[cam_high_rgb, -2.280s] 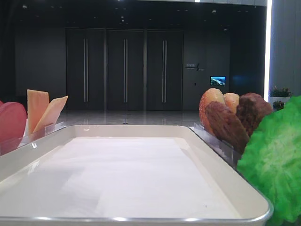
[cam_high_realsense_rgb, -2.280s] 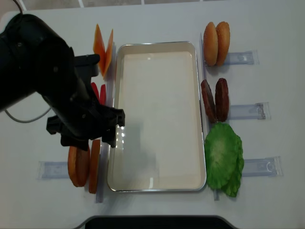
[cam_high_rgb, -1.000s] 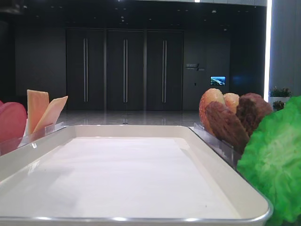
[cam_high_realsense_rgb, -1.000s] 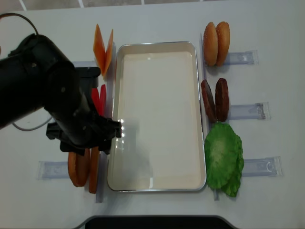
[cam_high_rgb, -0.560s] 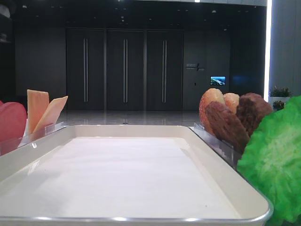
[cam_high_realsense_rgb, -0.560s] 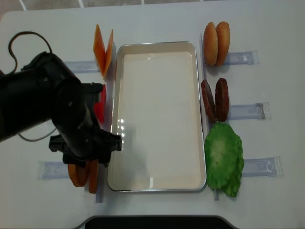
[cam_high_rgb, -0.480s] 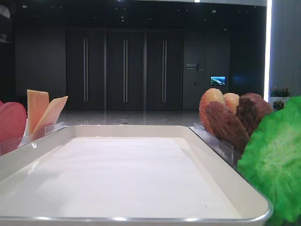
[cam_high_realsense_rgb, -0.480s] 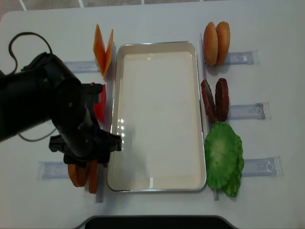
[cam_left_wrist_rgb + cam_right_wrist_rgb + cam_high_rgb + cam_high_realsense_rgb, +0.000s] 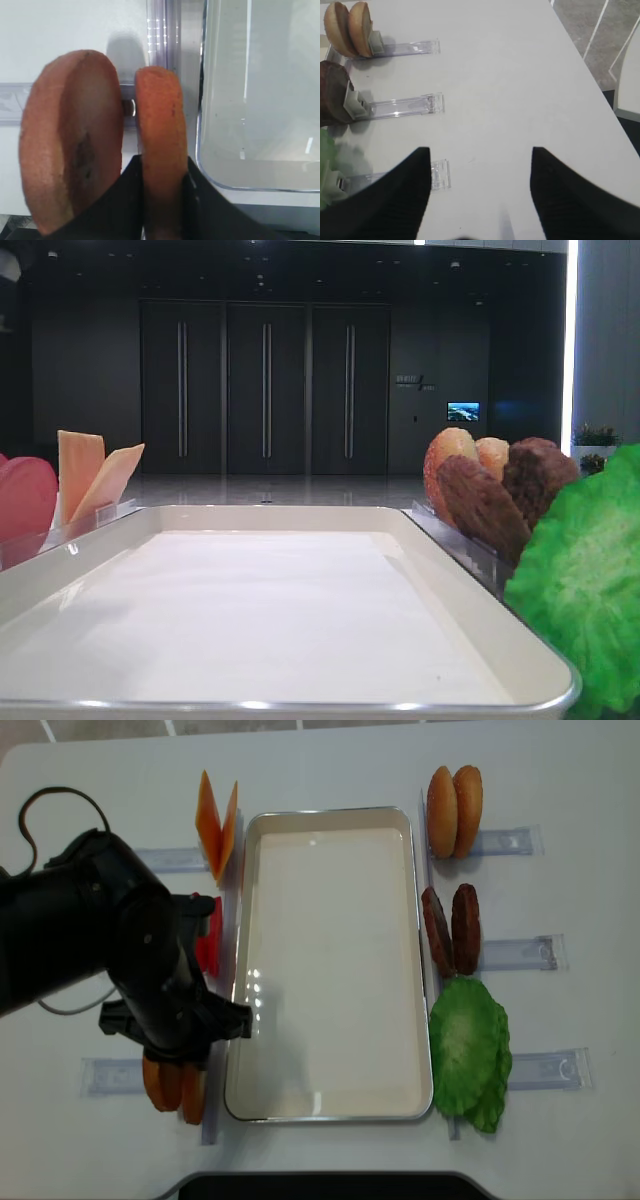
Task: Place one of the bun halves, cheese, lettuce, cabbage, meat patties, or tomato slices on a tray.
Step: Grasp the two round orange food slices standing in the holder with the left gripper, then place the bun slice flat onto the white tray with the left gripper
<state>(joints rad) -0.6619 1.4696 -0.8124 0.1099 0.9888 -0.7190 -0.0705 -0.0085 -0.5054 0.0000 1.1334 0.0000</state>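
Observation:
Two bun halves stand on edge in a clear holder left of the tray [image 9: 250, 100]. My left gripper [image 9: 162, 200] is shut on the bun half [image 9: 160, 130] nearer the tray, with a black finger pressed against each face. The other bun half [image 9: 70, 140] stands just to its left. From above, my left arm [image 9: 130, 950] covers the gripper, and only the lower edges of the two bun halves [image 9: 175, 1090] show. The tray [image 9: 330, 812] holds only its white paper. My right gripper [image 9: 480, 150] hangs open over bare table.
Cheese [image 9: 217, 825] and tomato slices [image 9: 208, 935] stand left of the tray. Another pair of bun halves [image 9: 455, 810], meat patties [image 9: 450, 930] and lettuce [image 9: 468, 1050] line its right side, each in a clear holder [image 9: 400, 105]. The table edge [image 9: 580, 55] runs to the right.
My left arm has moved toward the near-left bun halves and come down over them. Its jaws have shut on the bun half nearer the tray.

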